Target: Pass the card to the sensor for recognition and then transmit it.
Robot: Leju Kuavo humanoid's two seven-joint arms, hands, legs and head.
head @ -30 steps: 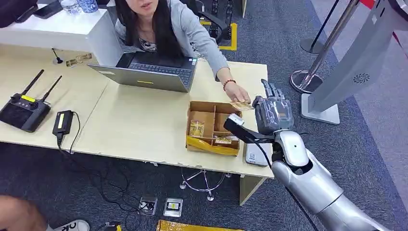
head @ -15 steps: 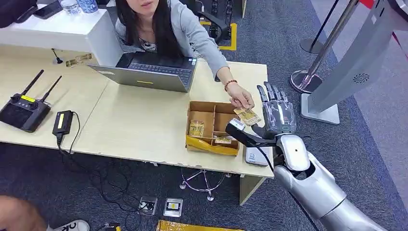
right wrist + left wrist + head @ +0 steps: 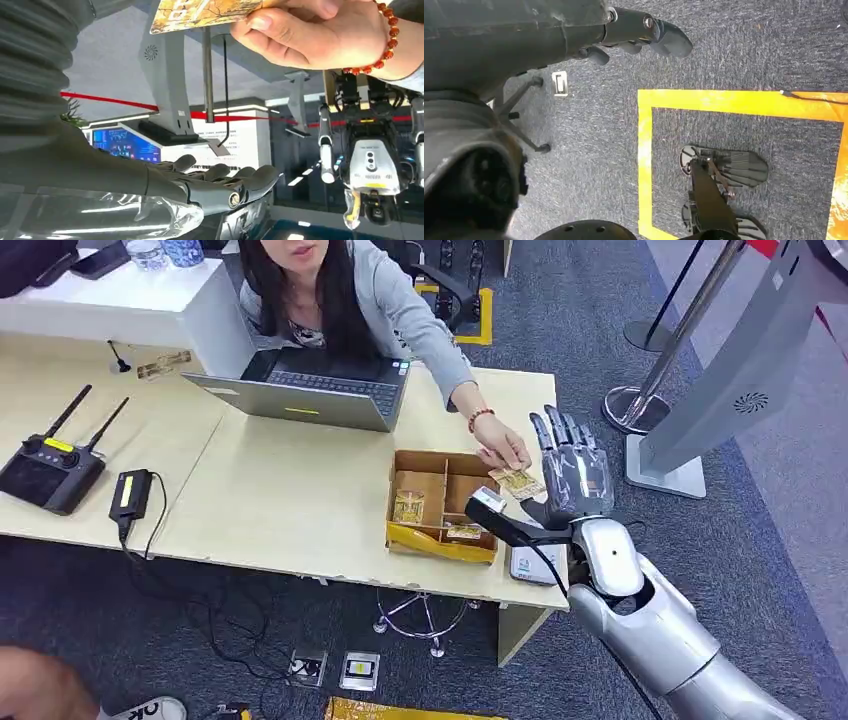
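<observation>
A person's hand holds a yellow patterned card against the thumb side of my right hand. That hand stands upright at the table's right end, fingers spread and straight, gripping nothing. In the right wrist view the card is pinched by the person's fingers, and my fingers lie stretched out well apart from it. A grey flat sensor lies on the table corner under my forearm. My left hand hangs over the carpet, holding nothing.
A cardboard box with compartments holds more cards beside my right hand. A laptop, a remote controller and a black charger lie on the table. A grey kiosk base and stanchion stand to the right.
My right hand has kept its fingers spread. The person's hand brought the card from over the box to my right hand's thumb side.
</observation>
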